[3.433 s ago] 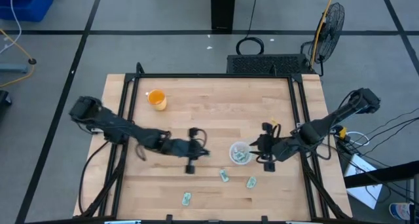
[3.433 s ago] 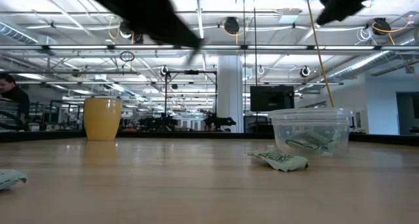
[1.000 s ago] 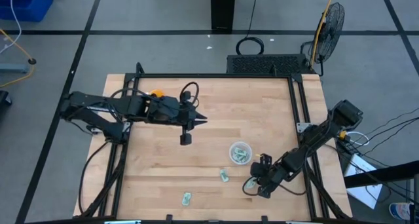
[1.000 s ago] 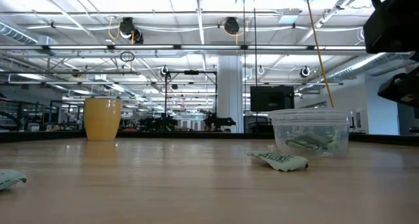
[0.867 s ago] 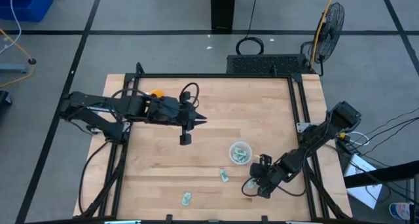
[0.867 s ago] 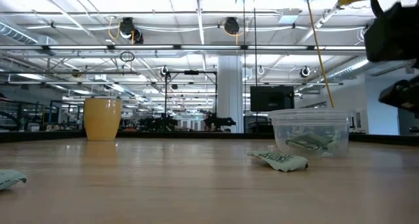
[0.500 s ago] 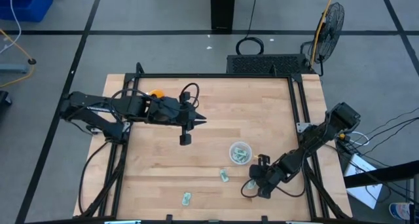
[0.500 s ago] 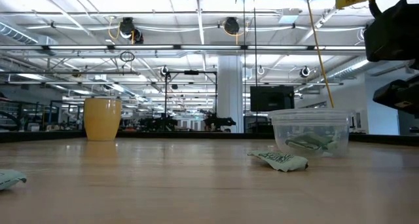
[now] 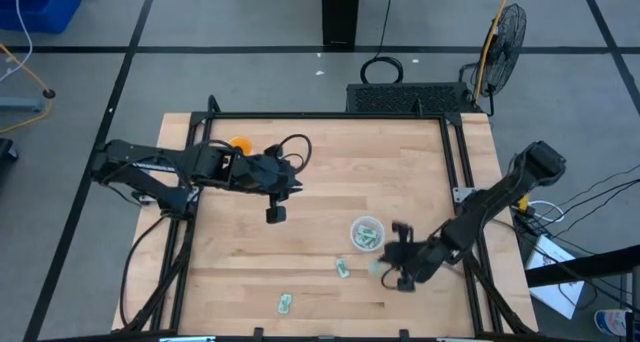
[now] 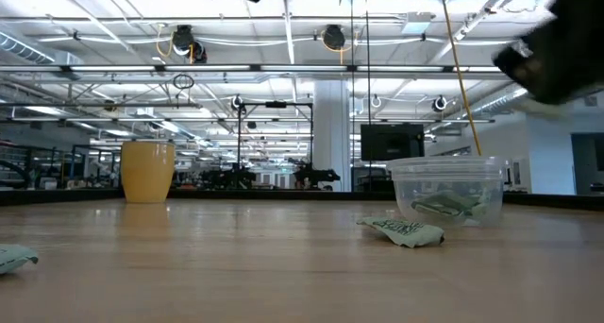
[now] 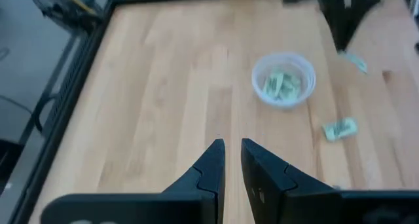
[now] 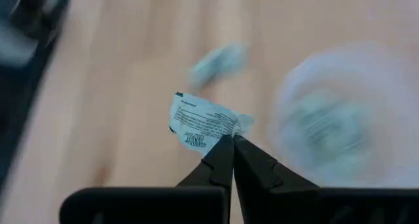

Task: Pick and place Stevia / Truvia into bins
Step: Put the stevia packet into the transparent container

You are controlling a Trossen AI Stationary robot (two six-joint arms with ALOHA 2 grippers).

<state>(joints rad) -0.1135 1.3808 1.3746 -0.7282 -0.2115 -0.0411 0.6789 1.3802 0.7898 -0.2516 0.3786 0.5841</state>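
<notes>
The right gripper (image 12: 230, 140) is pinched on a sachet (image 12: 201, 127), which sticks out past its fingertips, held by one edge. The cup (image 9: 366, 232) is the landmark: in the high view the right gripper (image 9: 393, 254) is just beside it, on the side away from the left arm, so the drop point lies a short way toward the surface's middle. The cup already holds a few sachets. Two loose sachets lie on the surface, one (image 9: 343, 269) just beside the cup, one (image 9: 285, 303) farther off. The left gripper (image 11: 228, 150), fingers nearly together and holding nothing, waits well apart from the cup, nearer the orange cup (image 9: 240, 142).
</notes>
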